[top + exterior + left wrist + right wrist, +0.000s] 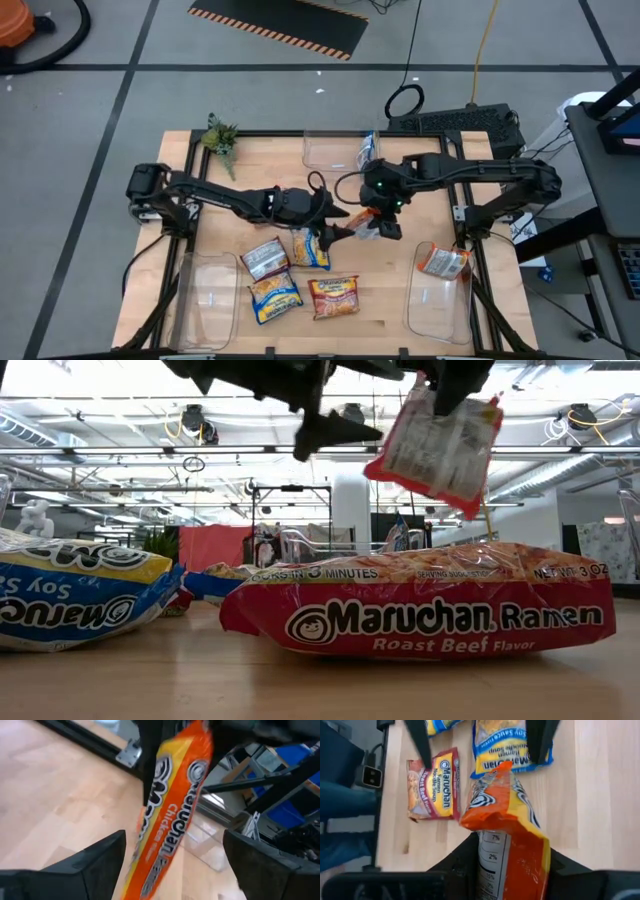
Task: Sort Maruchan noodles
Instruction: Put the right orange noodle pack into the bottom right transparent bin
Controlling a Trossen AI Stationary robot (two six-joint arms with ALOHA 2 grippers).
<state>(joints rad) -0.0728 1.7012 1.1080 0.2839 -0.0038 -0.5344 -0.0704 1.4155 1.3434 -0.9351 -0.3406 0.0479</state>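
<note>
An orange Chicken packet (362, 222) hangs above the table's middle from my right gripper (384, 218), which is shut on it. My left gripper (337, 226) is open just left of it. In the left wrist view its two fingers stand wide apart on either side of the packet (172, 805) without touching it. Flat on the table lie a white/silver packet (265, 258), two blue-and-yellow packets (310, 248) (275, 297) and a red Roast Beef packet (335, 297). Another orange packet (443, 262) leans on the right near bin's far rim. My right gripper pinches the orange packet between its two fingers at the packet's upper end (495, 852), coming from above and pointing down. The packet is lifted clear of the table and hangs tilted below the fingers (440, 445), its free end (492, 777) lowest.
Clear bins stand at the near left (205, 300), near right (438, 305) and far middle (335, 150); the far one holds a blue packet (368, 148). A small green plant (220, 135) sits at the far left corner. Bare wood lies between the packets and the right bin.
</note>
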